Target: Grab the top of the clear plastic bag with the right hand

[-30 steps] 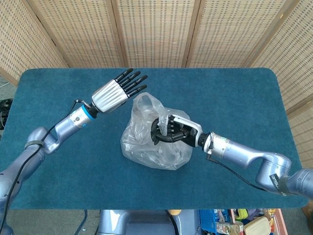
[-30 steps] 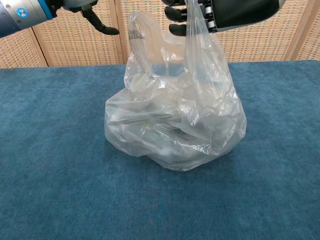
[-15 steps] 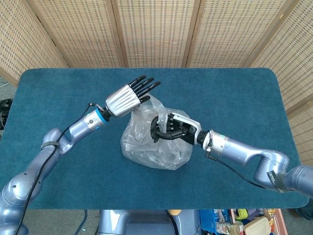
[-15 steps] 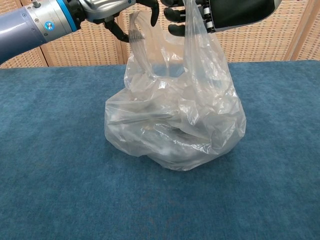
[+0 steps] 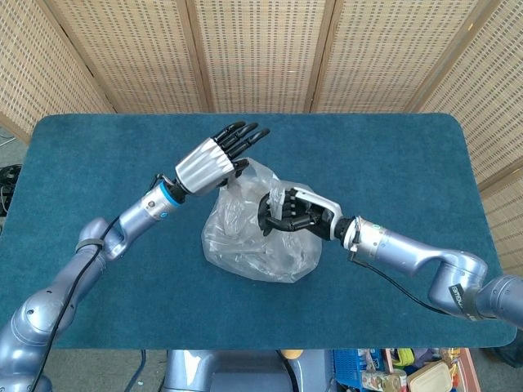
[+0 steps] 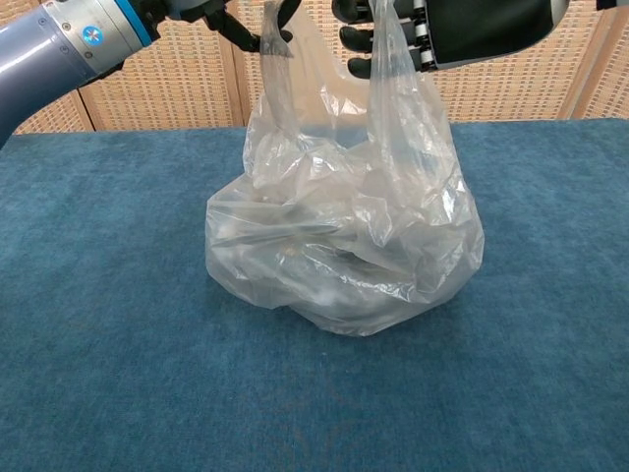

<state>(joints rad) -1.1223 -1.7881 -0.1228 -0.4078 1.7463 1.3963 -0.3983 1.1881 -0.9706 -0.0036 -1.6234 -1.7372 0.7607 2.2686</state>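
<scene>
Now | one clear plastic bag (image 5: 260, 237) | right robot hand (image 5: 288, 214) grips top | left robot hand (image 5: 214, 155) spread, empty

A table (image 5: 392, 147) covered in blue-green carpet-like cloth fills most of both views, its corners rounded. Behind it stands a folding screen (image 5: 261, 49) of pale woven cane panels in light wooden frames, also seen across the back of the chest view (image 6: 157, 98). Below the table's near edge, at the lower right, sits a jumble of colourful packets (image 5: 392, 371), too small to identify
</scene>
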